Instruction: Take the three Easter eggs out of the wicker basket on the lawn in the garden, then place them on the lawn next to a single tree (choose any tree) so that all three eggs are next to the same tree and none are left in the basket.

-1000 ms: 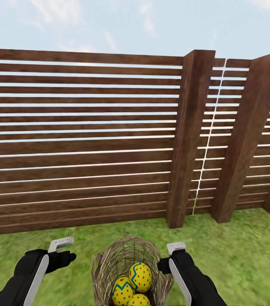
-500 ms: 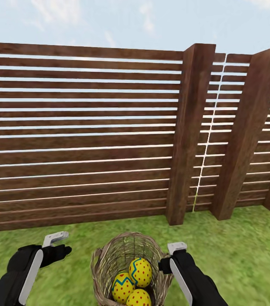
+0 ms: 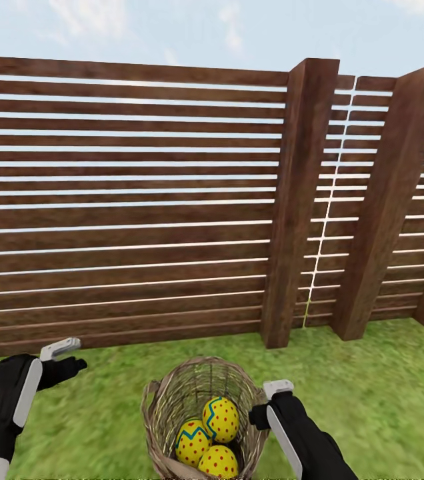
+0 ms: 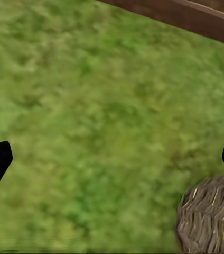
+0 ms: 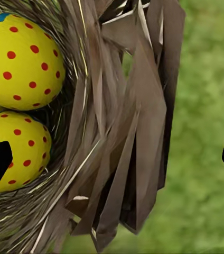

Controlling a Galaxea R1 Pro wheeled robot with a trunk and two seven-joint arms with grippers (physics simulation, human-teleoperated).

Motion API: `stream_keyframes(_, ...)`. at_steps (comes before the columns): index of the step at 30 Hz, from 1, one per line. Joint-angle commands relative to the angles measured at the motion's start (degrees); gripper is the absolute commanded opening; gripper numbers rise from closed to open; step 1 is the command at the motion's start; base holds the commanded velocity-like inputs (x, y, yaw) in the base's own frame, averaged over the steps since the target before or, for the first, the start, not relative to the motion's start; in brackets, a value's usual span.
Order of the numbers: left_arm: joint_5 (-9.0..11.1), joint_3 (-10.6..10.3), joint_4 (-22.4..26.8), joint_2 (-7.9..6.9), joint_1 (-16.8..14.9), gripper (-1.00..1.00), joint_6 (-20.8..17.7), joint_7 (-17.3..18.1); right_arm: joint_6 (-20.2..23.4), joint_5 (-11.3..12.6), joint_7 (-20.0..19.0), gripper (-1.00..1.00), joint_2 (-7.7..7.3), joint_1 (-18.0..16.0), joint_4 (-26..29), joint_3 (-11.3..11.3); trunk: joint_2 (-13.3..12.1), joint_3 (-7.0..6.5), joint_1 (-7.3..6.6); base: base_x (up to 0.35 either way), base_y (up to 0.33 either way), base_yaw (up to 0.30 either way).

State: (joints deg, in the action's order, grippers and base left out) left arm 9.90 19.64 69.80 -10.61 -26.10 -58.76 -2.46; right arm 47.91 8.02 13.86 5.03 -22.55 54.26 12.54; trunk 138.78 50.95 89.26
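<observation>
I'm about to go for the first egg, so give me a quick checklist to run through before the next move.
1. All three Easter eggs in the wicker basket: ok, three yellow eggs sit inside.
2. Basket upright on the lawn: ok, its open top faces up.
3. Right tool near the basket: ok, it is beside the rim; its wrist view looks at the basket wall and two eggs.
4. Right tool open: ok, fingertips sit wide apart at the edges of its wrist view.
5. Left tool free: ok, open and empty over grass, away from the basket.
6. Tree chosen for the drop: cannot tell, the fence is ahead, no tree.
</observation>
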Motion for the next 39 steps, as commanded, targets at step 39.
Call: stream_keyframes(39, 0.5, -1.1, -16.3, -1.34, -7.4, 1.0, 1.4, -0.2, 0.2, 0.6, 0.6, 1.0, -0.02, 0.0, 0.1, 0.2, 1.6, 0.79, 0.87, 0.032, -0.023, 0.0)
